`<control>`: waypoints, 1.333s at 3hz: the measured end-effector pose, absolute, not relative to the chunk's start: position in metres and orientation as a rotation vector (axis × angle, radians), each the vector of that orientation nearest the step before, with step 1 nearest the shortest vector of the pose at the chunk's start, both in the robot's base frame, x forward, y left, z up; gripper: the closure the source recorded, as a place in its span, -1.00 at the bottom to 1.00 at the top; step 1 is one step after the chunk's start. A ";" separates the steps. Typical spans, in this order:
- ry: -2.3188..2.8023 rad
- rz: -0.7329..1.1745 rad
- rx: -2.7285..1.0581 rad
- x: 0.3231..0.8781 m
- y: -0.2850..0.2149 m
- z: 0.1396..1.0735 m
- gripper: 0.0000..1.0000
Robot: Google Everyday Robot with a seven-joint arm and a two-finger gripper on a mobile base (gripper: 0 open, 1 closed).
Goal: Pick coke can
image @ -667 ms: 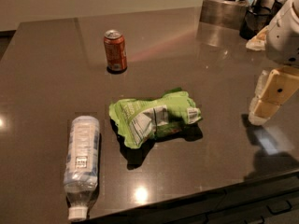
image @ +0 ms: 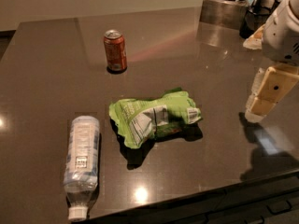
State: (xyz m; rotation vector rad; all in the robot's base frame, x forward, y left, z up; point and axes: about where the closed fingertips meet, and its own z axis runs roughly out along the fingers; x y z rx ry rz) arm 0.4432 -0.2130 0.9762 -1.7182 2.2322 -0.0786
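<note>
The coke can (image: pixel 115 50) is orange-red with a silver top and stands upright on the dark table, at the back and left of the middle. My gripper (image: pixel 259 110) hangs at the right edge of the view, pointing down well above the table. It is far to the right of the can and nearer the front. It holds nothing that I can see.
A crumpled green snack bag (image: pixel 154 116) lies mid-table between the can and the gripper. A clear water bottle (image: pixel 82 158) lies on its side at the front left. Metal containers (image: pixel 224 9) and dark items stand at the back right. The table's front edge (image: pixel 196 200) is close.
</note>
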 end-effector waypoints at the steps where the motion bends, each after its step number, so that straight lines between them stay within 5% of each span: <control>1: 2.218 0.010 -1.643 0.467 -0.201 0.974 -1.00; 4: 2.097 0.254 -1.380 0.569 -0.130 0.978 -1.00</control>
